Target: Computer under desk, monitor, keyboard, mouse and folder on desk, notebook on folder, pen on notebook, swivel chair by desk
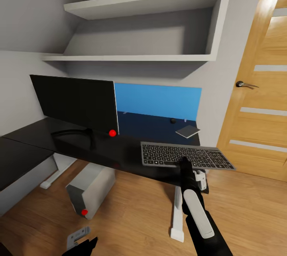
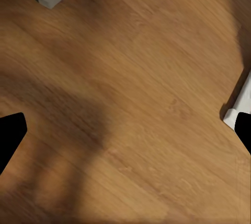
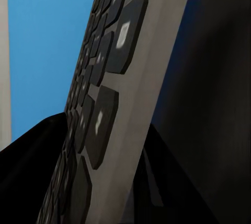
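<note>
The keyboard (image 1: 185,155), slim with black keys in a grey frame, is gripped at its near edge by the right fingers (image 1: 184,163), over the bench's (image 1: 24,150) near right edge. The left fingers (image 2: 10,135) are spread open above the floor (image 2: 130,109).

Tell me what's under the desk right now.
Under the desk, the computer stands on the wood floor beside white desk legs, its red light facing out. The black desktop hides whatever lies farther back beneath it.
</note>
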Controlling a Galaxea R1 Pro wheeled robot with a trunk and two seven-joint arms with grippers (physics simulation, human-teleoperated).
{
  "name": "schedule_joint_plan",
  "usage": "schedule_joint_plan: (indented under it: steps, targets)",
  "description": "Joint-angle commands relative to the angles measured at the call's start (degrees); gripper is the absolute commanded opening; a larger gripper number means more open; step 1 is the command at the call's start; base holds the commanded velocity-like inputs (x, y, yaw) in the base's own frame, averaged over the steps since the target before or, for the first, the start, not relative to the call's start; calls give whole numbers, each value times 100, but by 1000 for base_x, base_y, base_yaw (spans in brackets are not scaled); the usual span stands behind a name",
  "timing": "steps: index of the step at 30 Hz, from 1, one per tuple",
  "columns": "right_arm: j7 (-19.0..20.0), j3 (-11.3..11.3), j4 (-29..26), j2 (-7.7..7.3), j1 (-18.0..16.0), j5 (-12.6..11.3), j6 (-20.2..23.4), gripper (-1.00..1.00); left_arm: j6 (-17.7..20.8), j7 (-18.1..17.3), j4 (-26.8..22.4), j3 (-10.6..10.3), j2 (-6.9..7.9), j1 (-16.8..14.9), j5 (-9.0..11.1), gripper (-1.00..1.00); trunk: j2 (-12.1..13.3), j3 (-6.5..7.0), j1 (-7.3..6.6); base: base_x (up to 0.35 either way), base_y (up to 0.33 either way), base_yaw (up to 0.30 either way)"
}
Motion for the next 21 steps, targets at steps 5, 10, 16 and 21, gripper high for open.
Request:
schedule_joint_plan:
  steps: [5, 10, 16, 21]
  targets:
    - [-7, 0, 6, 0, -4, -32, -44, -100, 17, 47, -4, -19, -9, -2, 59, 100, -3, -6, 0, 67, 294, 0]
    - [-4, 2, 42, 0, -4, -34, -330, -100, 17, 47, -3, -19, -18, -2, 59, 100, -3, -6, 0, 59, 62, -132]
    - [-10, 0, 45, 0, -4, -36, -381, -100, 17, 47, -3, -19, -19, -2, 59, 100, -3, -6, 0, 2, 2, -256]
    - [-7, 11, 80, 0, -4, -36, -386, -100, 17, 47, -3, -19, -19, -2, 59, 100, -3, -6, 0, 0, 0, -257]
